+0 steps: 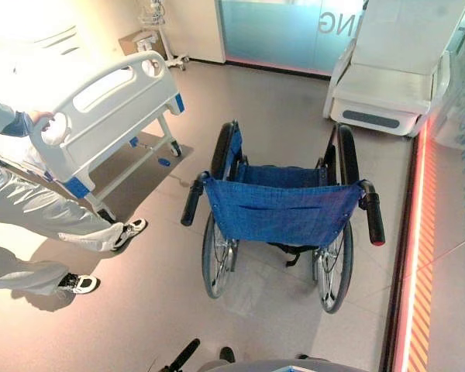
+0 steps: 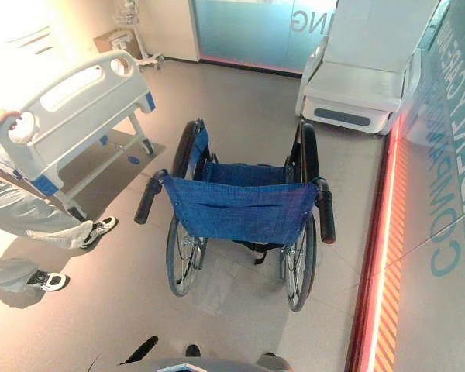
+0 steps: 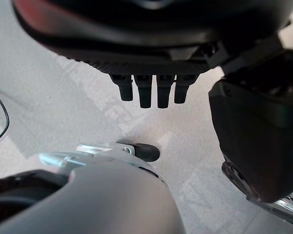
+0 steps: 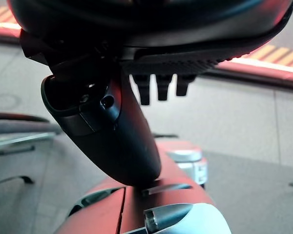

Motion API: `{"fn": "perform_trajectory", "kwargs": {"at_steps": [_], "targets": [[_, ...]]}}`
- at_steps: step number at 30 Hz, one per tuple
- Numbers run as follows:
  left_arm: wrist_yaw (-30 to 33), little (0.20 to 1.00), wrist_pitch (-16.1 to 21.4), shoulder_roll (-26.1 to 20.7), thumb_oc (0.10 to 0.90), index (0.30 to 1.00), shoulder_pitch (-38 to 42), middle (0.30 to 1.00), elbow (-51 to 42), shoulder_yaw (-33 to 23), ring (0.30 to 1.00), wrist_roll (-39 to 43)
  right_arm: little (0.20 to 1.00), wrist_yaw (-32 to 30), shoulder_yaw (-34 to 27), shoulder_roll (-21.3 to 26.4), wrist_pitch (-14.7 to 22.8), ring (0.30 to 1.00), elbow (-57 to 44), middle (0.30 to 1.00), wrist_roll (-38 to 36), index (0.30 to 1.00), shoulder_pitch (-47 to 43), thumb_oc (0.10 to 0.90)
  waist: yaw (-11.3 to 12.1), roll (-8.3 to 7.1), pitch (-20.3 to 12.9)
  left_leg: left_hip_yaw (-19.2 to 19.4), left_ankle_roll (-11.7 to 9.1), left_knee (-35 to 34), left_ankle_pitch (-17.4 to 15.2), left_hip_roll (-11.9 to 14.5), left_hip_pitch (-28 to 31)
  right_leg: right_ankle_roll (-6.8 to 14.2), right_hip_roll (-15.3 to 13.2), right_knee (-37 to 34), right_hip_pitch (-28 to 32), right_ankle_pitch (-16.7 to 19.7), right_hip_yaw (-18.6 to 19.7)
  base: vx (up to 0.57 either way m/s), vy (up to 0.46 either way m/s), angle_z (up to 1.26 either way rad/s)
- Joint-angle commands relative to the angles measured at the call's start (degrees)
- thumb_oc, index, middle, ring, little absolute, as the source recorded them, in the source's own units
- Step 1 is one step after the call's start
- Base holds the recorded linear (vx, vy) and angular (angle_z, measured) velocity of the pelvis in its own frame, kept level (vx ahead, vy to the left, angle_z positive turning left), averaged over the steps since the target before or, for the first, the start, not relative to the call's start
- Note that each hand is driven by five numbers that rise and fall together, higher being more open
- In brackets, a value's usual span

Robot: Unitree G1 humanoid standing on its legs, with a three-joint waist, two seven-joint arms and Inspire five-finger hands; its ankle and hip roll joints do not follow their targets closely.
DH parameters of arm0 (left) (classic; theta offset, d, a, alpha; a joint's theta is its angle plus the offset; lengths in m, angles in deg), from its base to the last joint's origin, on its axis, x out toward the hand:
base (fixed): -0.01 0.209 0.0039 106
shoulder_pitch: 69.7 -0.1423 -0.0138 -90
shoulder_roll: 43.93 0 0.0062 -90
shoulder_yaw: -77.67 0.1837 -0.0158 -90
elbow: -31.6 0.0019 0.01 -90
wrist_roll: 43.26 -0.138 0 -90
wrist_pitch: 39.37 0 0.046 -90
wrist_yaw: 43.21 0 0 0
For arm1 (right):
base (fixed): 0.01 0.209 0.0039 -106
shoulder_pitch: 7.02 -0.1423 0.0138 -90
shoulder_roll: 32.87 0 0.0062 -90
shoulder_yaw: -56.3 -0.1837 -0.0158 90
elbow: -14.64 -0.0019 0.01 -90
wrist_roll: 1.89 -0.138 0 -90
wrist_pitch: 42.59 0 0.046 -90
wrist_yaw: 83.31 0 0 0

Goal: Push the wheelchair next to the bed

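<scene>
The wheelchair (image 1: 283,209) has a blue cloth backrest and seat and stands in the middle of the floor with its back toward me. Its black push handles stick out at the left (image 1: 191,203) and right (image 1: 373,218), and nothing touches them. The white hospital bed (image 1: 108,108) stands to the far left, its footboard about a wheel's width from the chair. My left hand (image 3: 151,58) hangs over bare floor with straight fingers (image 3: 145,95) and holds nothing. My right hand (image 4: 161,53) also hangs open, its thumb (image 4: 112,136) standing out over the floor.
A person (image 1: 31,209) in light clothes stands at the left, one hand on the bed's footboard. A large white armchair sits at the back right. A red-lit floor strip (image 1: 418,232) runs along the glass wall on the right.
</scene>
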Motion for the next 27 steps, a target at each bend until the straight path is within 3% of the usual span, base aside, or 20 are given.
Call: {"fn": "perform_trajectory", "kwargs": {"at_steps": [1, 4, 17, 24, 27], "targets": [[-2.1, 0.900, -2.7, 1.1, 0.800, 0.900, 2.2, 0.900, 2.5, -0.2, 0.900, 1.7, 0.900, 0.0, -1.2, -3.9, -0.7, 0.900, 3.2, 0.900, 0.1, 0.900, -3.9, 0.800, 0.6, -1.97, 0.6, -2.1, -0.7, 0.1, -4.2, -2.5, 0.5, 0.6, -1.9, -3.1, -1.2, 4.8, 2.3, 0.00, 0.000, 0.00], [-1.8, 0.900, -1.4, 1.2, 0.800, 0.900, 2.2, 0.900, 2.9, -0.5, 0.900, 0.3, 0.900, -0.2, -1.1, -4.1, -0.6, 0.900, 3.5, 0.900, 0.1, 0.900, -3.8, 0.800, 0.7, -2.08, 0.6, -2.3, -0.6, 0.1, -4.3, -2.6, 0.6, 0.5, -1.9, -3.1, -1.0, 4.8, 2.2, 0.00, 0.000, 0.00], [-1.9, 0.900, -3.5, 0.5, 0.800, 0.900, 2.8, 0.900, 3.3, -0.6, 0.900, 1.4, 0.900, -0.7, -0.8, -4.2, -0.6, 0.900, 3.8, 0.900, 1.1, 0.900, -3.4, 0.800, -0.1, -1.90, 0.2, -1.6, -0.4, 0.1, -4.6, -2.7, 1.4, 0.6, -1.9, -3.3, -0.4, 4.6, 2.9, 0.00, 0.000, 0.00], [-0.1, 0.900, -3.1, -0.1, 0.800, 0.900, 3.2, 0.900, 3.1, -1.5, 0.900, 2.9, 0.900, -3.4, -0.5, -4.1, -0.9, 0.900, 2.8, 0.900, 0.6, 0.900, -3.4, 0.800, -0.3, -2.18, 0.3, -1.4, -0.4, 0.1, -4.6, -2.6, 1.5, 0.5, -1.8, -3.2, -0.5, 4.6, 3.3, 0.00, 0.000, 0.00], [0.9, 0.900, -2.2, -0.9, 0.800, 0.900, 3.6, 0.900, 2.6, -2.5, 0.900, 3.7, 0.900, -5.9, -1.5, -3.4, 0.8, 0.900, 1.5, 0.900, -2.9, 0.900, -3.5, 0.800, -0.4, -2.33, 0.5, -1.5, -0.4, 0.1, -4.5, -2.5, 1.7, 0.6, -1.7, -3.2, -0.4, 4.7, 3.6, 0.00, 0.000, 0.00]]}}
